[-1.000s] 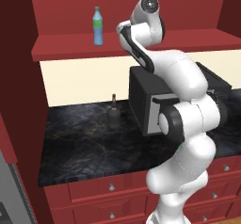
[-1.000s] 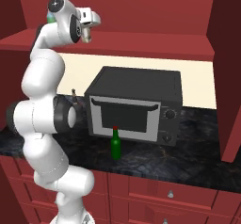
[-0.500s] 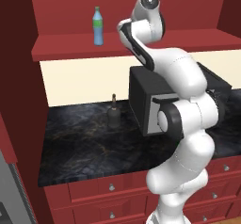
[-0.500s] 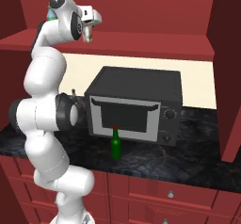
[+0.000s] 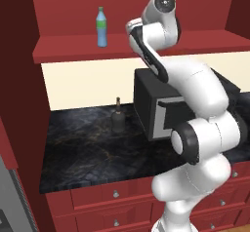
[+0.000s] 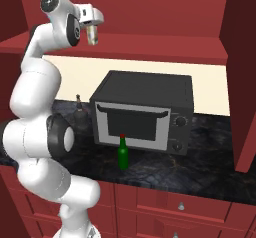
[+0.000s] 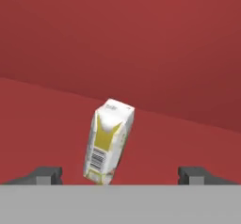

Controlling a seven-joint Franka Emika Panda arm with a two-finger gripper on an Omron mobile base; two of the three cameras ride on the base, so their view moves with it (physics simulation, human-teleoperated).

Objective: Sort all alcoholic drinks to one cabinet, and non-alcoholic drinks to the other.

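There are four drinks. One blue bottle (image 5: pixel 101 27) with a green label stands on the red shelf (image 5: pixel 73 50). One white-and-yellow carton (image 7: pixel 108 141) is on that shelf too. One dark round bottle (image 5: pixel 117 117) and one green bottle (image 6: pixel 122 153) stand by the one black microwave (image 6: pixel 142 112).

The small white-and-yellow paper carton (image 7: pixel 108 142) looks matt. The dark marbled stone counter (image 5: pixel 88 153) is glossy; the slim green glass bottle (image 6: pixel 122 153) shines smoothly.
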